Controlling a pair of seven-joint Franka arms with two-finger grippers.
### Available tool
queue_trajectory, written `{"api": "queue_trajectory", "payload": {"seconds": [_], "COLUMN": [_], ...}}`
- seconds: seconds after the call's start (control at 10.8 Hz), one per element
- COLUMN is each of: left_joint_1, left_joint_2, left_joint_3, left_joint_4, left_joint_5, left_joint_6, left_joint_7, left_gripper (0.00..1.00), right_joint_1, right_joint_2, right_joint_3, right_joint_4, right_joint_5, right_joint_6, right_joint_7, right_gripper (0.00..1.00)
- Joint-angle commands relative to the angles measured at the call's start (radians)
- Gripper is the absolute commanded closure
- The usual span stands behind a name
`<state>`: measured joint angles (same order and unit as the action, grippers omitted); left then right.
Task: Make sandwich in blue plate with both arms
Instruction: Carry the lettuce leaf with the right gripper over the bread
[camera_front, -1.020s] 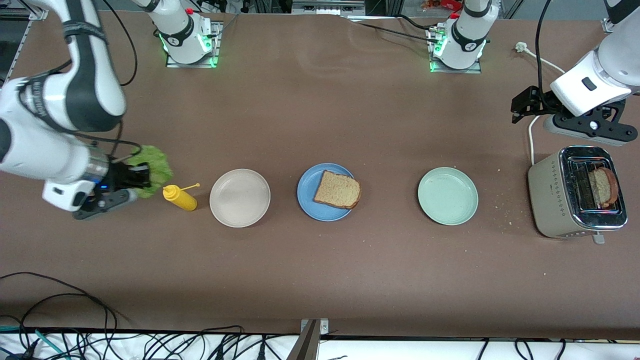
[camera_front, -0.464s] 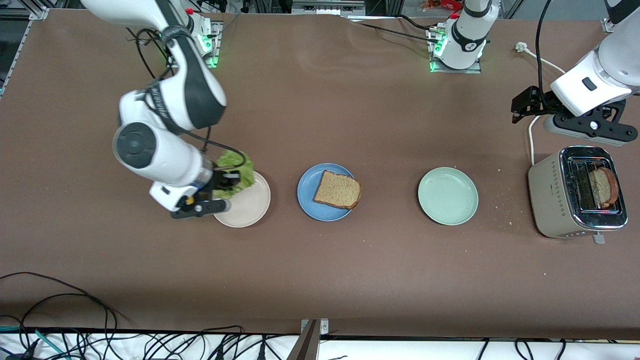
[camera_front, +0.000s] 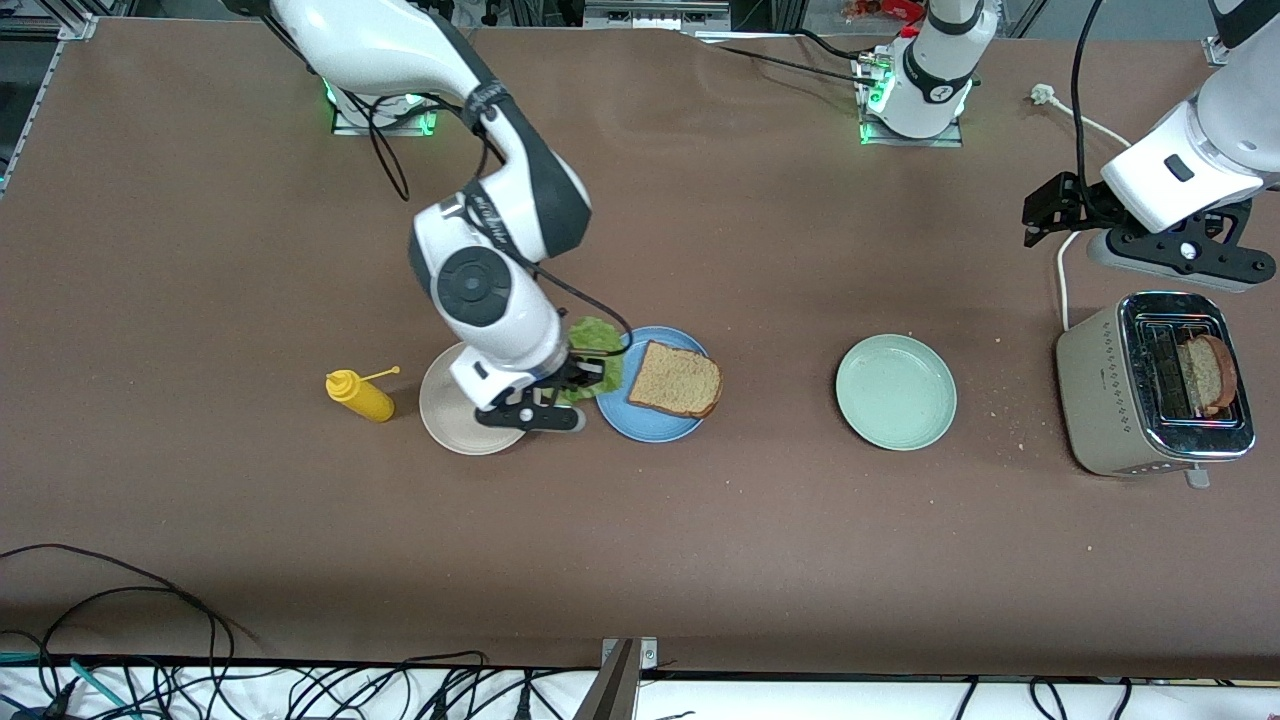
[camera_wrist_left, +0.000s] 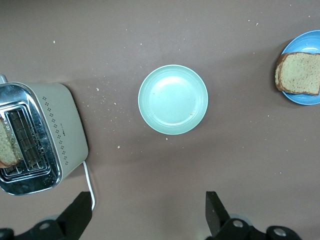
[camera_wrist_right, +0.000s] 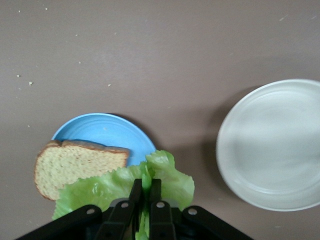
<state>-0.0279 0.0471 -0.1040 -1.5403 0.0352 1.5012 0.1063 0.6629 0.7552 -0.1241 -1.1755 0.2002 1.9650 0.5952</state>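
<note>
Right end effector (camera_front: 590, 377) clenched on lettuce leaf (camera_front: 597, 340) over blue plate (camera_front: 620, 410) edge, beside bread slice (camera_front: 676, 380); left end effector (camera_wrist_left: 149, 212) released, waiting above toaster (camera_front: 1150, 400)

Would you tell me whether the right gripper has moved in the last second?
Yes. The right gripper, holding lettuce, went from past the yellow bottle to the blue plate's edge.

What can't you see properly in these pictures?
- Beige plate: in the front view the right arm covers part of it.
- Lettuce leaf: held in the right tool, which hides its lower part in the right wrist view; the arm covers much of it in the front view.
- Bread slice in the toaster: only its top shows above the slot.
- Left tool: the wrist view's edge cuts off its base.
</note>
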Motion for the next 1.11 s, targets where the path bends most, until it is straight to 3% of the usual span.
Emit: {"api": "queue_trajectory", "payload": {"seconds": [0.0,0.46,1.02], "left_joint_1": [0.006,0.006,0.006], "left_joint_2": [-0.009,-0.009,-0.009], "left_joint_3": [-0.002,-0.003,-0.002], "left_joint_4": [-0.004,-0.006,-0.004], "left_joint_5": [-0.02,-0.02,-0.02], "left_joint_6": [0.007,0.007,0.007], "left_joint_7": [0.006,0.006,0.006], "left_gripper": [0.0,0.0,0.0], "right_joint_1": [0.061,0.107,0.138], "right_joint_2": [0.148,0.222,0.262], "right_joint_3": [-0.016,0.009,0.004], "right_joint_4": [0.161,0.165,0.125], "right_joint_5": [0.021,0.03,-0.022], "right_joint_6": [0.062,0.274,0.32], "right_joint_7": [0.208,0.39,0.403], "right_gripper": [1.0,1.0,1.0]}}
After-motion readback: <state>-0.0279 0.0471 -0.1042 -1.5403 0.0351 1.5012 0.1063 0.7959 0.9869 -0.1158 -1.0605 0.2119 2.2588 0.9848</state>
